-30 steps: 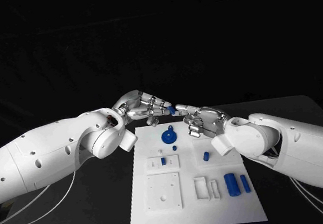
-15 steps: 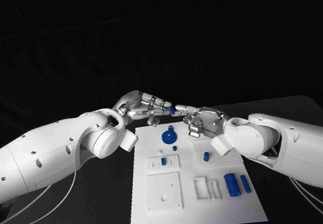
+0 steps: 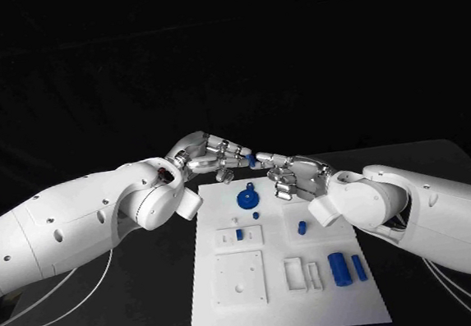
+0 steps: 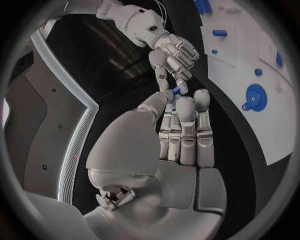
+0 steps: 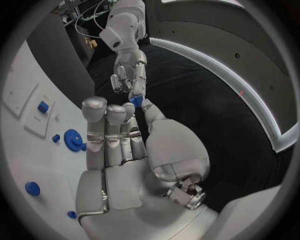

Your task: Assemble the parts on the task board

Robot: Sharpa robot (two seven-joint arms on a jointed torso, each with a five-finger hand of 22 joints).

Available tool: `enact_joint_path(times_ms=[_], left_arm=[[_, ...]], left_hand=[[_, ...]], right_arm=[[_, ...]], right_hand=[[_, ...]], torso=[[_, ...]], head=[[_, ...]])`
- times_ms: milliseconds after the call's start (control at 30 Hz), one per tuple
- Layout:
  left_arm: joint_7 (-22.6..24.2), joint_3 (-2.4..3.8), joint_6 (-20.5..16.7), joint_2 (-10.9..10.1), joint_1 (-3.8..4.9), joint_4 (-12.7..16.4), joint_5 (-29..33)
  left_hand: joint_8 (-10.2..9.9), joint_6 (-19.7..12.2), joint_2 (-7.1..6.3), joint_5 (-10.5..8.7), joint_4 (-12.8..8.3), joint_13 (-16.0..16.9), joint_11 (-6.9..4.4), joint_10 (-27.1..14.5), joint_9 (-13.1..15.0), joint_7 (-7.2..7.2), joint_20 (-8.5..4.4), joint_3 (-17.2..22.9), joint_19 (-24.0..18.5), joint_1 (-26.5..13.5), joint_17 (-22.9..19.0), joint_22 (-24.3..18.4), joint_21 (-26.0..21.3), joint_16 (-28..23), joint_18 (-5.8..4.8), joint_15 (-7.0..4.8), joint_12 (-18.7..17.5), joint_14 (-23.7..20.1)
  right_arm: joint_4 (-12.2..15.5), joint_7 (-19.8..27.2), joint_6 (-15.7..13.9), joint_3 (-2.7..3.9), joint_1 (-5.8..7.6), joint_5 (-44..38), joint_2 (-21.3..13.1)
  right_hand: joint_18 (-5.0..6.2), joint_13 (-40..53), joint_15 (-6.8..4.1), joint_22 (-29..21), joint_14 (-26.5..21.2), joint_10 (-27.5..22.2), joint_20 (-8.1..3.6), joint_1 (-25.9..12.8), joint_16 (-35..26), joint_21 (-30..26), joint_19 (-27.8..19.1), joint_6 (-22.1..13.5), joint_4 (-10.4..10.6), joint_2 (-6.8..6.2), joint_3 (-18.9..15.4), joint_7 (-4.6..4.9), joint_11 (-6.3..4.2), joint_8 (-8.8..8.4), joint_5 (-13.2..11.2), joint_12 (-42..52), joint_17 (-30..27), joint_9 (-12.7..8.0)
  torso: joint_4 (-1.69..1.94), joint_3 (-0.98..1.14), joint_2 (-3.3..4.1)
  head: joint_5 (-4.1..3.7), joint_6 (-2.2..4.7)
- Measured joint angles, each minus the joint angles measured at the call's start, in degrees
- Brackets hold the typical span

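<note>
Wrist views: blue part (image 4: 177,91) between fingertips

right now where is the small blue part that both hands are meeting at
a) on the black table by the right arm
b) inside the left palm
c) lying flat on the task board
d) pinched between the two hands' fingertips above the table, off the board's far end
d: the small blue part sits between the fingertips of the left hand and right hand, raised beyond the far end of the task board.
</note>
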Motion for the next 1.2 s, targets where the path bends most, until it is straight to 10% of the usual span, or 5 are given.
enact_joint_path(times_ms=[1200], left_arm=[[-0.2,-0.03,0.2,0.3,-0.03,0.0,0.8]], left_hand=[[-0.2,0.0,0.0,-0.04,-0.2,0.0,0.0,0.0,0.0,-0.01,0.2,0.1,0.2,0.0,0.2,0.0,0.0,-0.5,-0.28,0.0,0.0,0.0]], right_arm=[[-0.3,-0.1,-0.1,0.02,0.04,-0.8,0.5]], right_hand=[[0.0,-0.1,0.0,0.0,0.0,0.1,0.0,2.5,0.0,0.5,0.0,2.3,-2.2,0.48,1.1,-0.84,-0.12,0.0,-2.4,0.0,0.2,0.6]], torso=[[-0.01,0.02,0.0]], head=[[0.19,0.03]])
